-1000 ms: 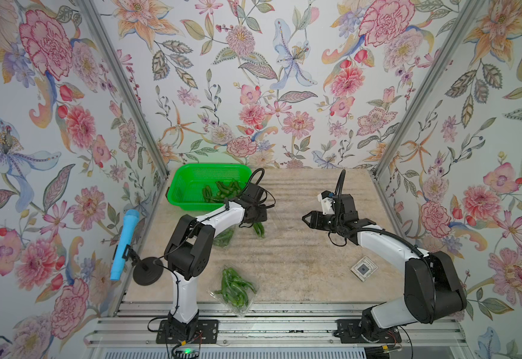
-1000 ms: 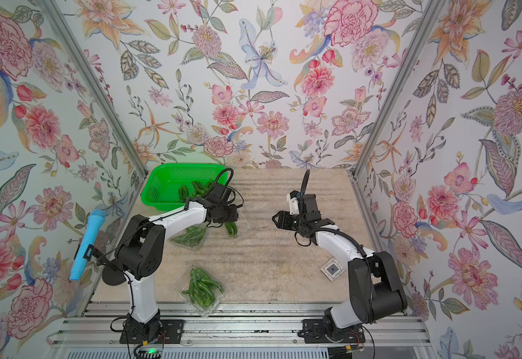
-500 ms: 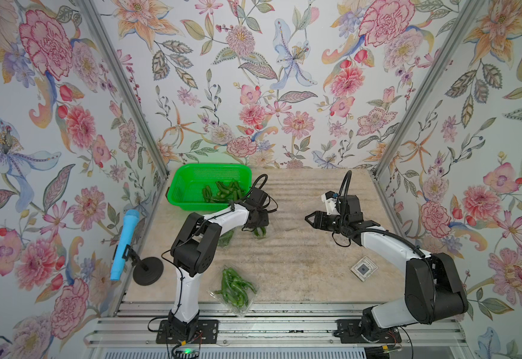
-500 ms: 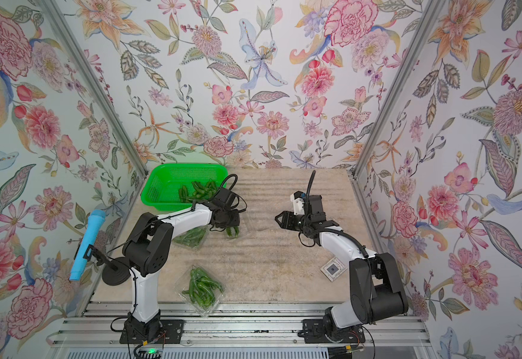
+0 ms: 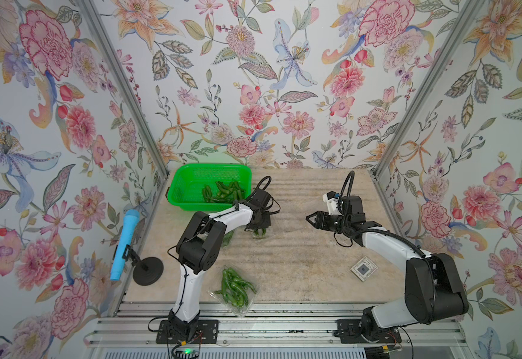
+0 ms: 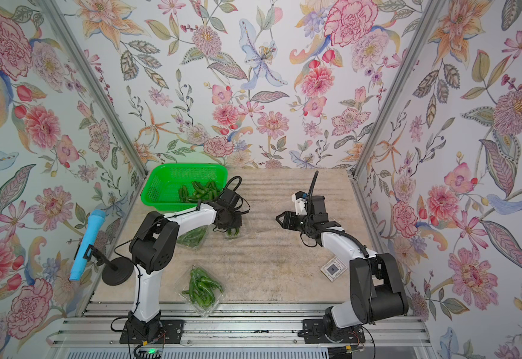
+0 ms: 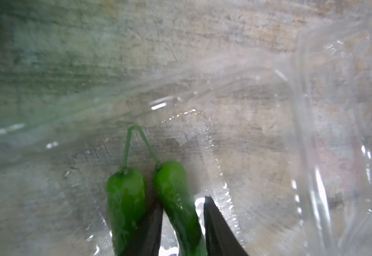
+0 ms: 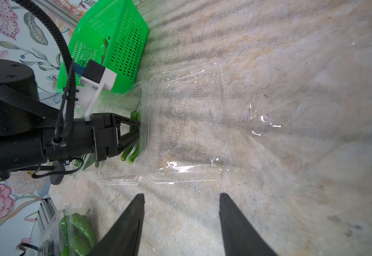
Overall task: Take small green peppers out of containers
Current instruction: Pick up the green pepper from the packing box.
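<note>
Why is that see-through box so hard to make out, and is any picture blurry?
Left wrist view: blurred, the peppers soft, the clear container only white glints. Right wrist view: sharper, glare lines tracing the same container. In both top views: evenly lit, crisp, the full pack barely outlined.

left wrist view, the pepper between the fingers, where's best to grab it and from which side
Grip the pepper across its plump mid-body, not the thin stem. It lies flat in the open clamshell, so bring the left hand from above, fingers either side.
</note>
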You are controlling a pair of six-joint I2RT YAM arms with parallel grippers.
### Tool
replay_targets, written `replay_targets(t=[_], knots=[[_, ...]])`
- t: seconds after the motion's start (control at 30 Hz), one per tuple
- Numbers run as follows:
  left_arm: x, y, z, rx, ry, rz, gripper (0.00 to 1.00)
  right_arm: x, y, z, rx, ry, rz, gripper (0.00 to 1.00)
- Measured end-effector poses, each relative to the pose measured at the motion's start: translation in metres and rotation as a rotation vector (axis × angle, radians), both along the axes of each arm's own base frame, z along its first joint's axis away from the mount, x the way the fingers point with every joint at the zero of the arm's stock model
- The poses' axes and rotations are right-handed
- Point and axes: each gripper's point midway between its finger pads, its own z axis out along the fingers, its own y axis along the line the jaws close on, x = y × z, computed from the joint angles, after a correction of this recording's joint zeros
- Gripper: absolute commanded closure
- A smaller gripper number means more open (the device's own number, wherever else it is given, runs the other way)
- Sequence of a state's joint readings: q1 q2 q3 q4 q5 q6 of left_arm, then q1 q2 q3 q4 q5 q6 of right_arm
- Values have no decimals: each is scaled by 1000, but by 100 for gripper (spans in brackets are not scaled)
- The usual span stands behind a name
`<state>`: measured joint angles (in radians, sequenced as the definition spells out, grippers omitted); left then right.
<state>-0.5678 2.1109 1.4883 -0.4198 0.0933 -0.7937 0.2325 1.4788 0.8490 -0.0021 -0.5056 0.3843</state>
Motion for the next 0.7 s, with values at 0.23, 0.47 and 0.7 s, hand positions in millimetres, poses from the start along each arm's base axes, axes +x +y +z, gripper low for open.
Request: replay_targets(t=[0.23, 0.47, 0.7], knots=[[11, -6, 2, 7, -13, -21, 91, -2, -4, -3, 1, 9, -9, 44], [15, -16, 37, 13, -66, -77, 92, -3, -3, 4, 17, 3, -9, 43], [33, -10, 152, -60, -278, -98, 90, 6, 40, 24, 29, -25, 81, 45]])
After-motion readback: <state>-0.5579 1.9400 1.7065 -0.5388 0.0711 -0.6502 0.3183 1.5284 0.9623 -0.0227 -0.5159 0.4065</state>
